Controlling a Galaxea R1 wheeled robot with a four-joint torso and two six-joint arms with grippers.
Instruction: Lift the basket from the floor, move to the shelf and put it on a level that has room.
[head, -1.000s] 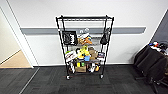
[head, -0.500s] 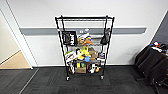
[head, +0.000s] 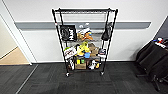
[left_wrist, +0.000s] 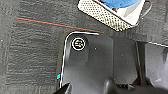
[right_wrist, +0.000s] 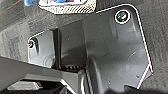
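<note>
End effector state: cannot tell, either arm. Shelf (head: 84, 41) framing changed from half a second ago. Basket (left_wrist: 113, 11) on floor (left_wrist: 32, 50), holding blue item (left_wrist: 120, 3); lower tiers cluttered, top level (head: 84, 10) bare.

shelf (head: 84, 41) a little larger, higher in the head view — camera moved

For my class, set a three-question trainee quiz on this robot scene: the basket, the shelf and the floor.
1. True or false: the basket stands on the dark carpet floor.
2. Which tier of the shelf looks bare: A top, B middle, C bottom?
3. Fill in: a thin ___ line crosses the carpet near the basket.

Key: 1 true. 2 A, the top level. 3 red.
</note>
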